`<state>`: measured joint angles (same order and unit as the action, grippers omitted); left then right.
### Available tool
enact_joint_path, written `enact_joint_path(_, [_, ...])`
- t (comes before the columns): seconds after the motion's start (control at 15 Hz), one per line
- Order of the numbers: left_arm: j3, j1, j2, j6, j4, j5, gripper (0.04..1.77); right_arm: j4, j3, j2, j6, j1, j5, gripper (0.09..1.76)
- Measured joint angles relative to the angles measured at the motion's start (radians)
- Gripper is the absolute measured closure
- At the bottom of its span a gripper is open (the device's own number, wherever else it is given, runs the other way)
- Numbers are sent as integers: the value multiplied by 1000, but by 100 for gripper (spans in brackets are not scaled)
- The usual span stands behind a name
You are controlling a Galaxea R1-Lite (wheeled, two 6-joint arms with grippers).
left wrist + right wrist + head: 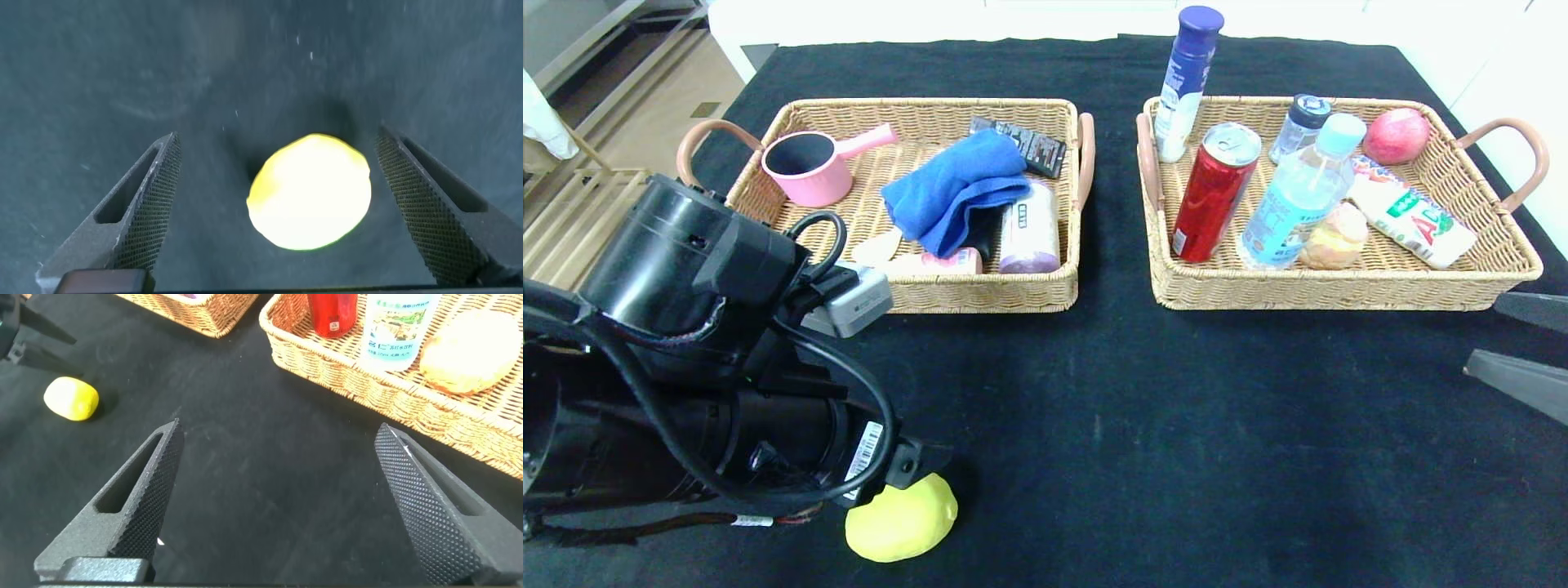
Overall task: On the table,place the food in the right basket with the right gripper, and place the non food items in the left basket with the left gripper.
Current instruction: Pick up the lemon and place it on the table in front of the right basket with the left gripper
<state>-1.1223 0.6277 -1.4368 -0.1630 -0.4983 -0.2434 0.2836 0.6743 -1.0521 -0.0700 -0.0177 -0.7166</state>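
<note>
The lemon lay on the black table close to its near edge, toward the near-left corner, the only loose thing outside the two baskets. The left gripper hung directly over it with its jaws spread wide and nothing between them. In the left wrist view the fruit sat between the two ribbed fingers, a little closer to one of them, with dark cloth showing on either side, so nothing was gripped. Whether the fingertips had reached the cloth could not be told.

The lemon's long axis ran roughly across the gap from finger to finger, so a closing pinch would probably meet its two ends; on a rounded, firm skin that might let it squirt sideways.

The right gripper waited by the right edge of the table, equally wide open and empty. From its wrist view the lemon showed far off across the table, well beyond reach without a long crossing.

So the left arm was plainly the nearer one, though the fruit as food belonged in the right basket, which already held the red can and the water bottle. The left basket held the blue cloth.
</note>
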Motion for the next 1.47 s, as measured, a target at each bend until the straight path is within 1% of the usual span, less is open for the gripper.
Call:
enact_joint_path(0.13, [15,14,7,-1,-3,10,10,0,-1,-1,-6,1,0,14])
enact_joint_path(0.27, [21,23,12,-4,-49,19,10,0,-3,-2,-7,9,0,14])
enact_joint_path(0.4, [21,32,16,-35,-88,48,10,0,-6,-3,-7,12,0,14])
enact_joint_path(0.73, [35,55,20,-42,-93,69,9,0,-8,-3,-11,16,0,14])
enact_joint_path(1.47, [62,89,-54,-36,-86,51,9,1,-10,-3,-14,19,2,14])
